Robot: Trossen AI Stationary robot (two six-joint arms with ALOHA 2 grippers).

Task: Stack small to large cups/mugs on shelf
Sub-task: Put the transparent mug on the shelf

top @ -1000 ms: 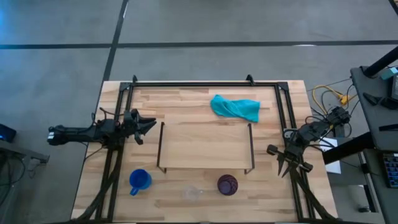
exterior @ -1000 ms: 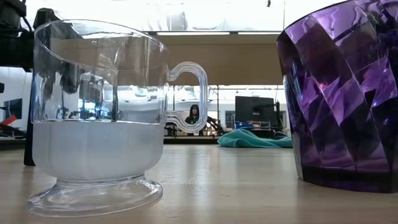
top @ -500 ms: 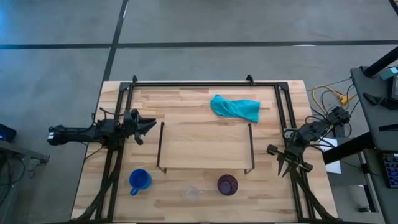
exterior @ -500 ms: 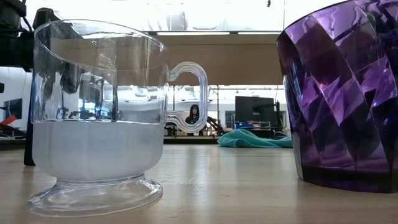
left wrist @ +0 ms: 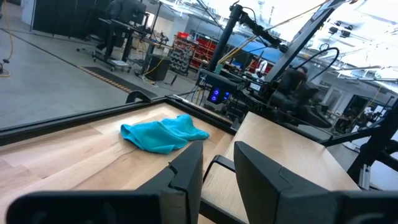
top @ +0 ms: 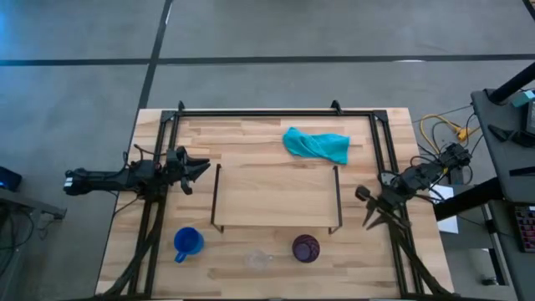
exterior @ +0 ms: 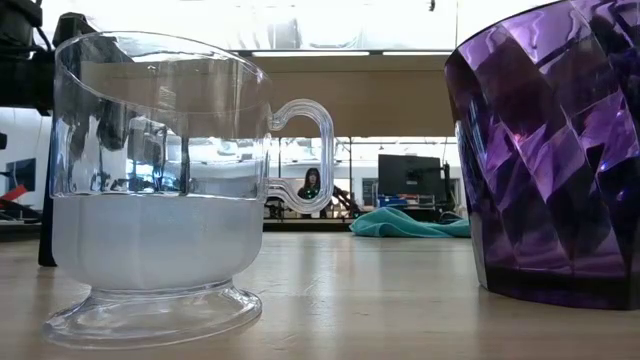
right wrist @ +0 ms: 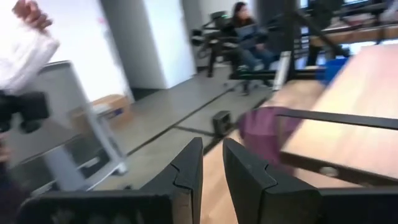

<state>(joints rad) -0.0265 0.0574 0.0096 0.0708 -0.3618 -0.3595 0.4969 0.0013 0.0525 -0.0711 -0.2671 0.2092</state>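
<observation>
The blue mug, the clear glass cup and the purple cup stand upright on their bases in a row along the table's near edge, in front of the wooden shelf. The low view shows the glass cup and the purple cup close up. My left gripper is open and empty at the table's left side, left of the shelf. My right gripper is open and empty just right of the shelf; its wrist view shows the purple cup ahead.
A teal cloth lies behind the shelf near the far edge and also shows in the left wrist view. A black frame runs around the table. People show in the room beyond; a white sleeve is near.
My right gripper has shifted a little toward the table's left and far edge, closer to the shelf's right end, turning slightly. The cups and the shelf have stayed in place.
</observation>
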